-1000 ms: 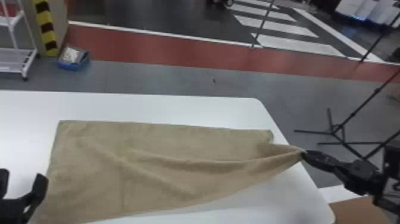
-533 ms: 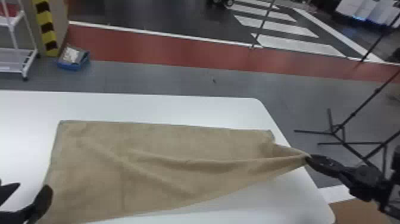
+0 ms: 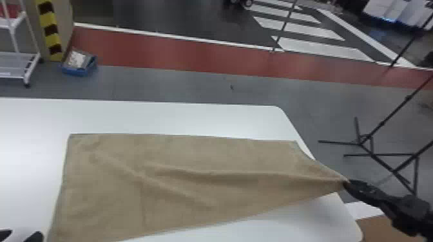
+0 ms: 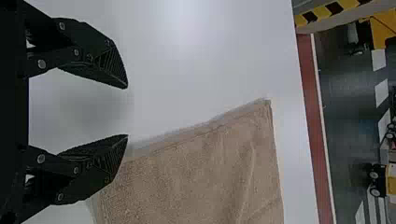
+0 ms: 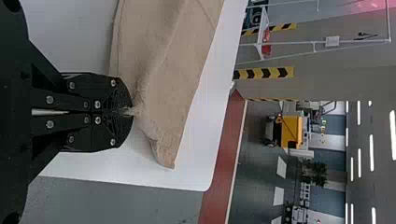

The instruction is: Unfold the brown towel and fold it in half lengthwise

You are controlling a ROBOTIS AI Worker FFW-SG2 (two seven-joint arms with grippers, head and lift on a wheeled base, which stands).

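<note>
Head view: the flat-fingered black right gripper (image 3: 346, 183), pinching the broad brown cloth towel (image 3: 193, 193), has pulled outward, likely straightening it; the left gripper (image 3: 22, 233) gapes.

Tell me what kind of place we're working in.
Probably a warehouse or factory hall: striped crossing lines on the floor, yellow-and-black hazard marking and a yellow vehicle beyond the table.

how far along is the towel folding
Still being straightened: the brown towel is spread across the table, apart from some creases. In hand: the right gripper pinches its near right corner, drawn to a point. Left to do: apparently the lengthwise fold; the left gripper is open near the towel, holding nothing.
</note>
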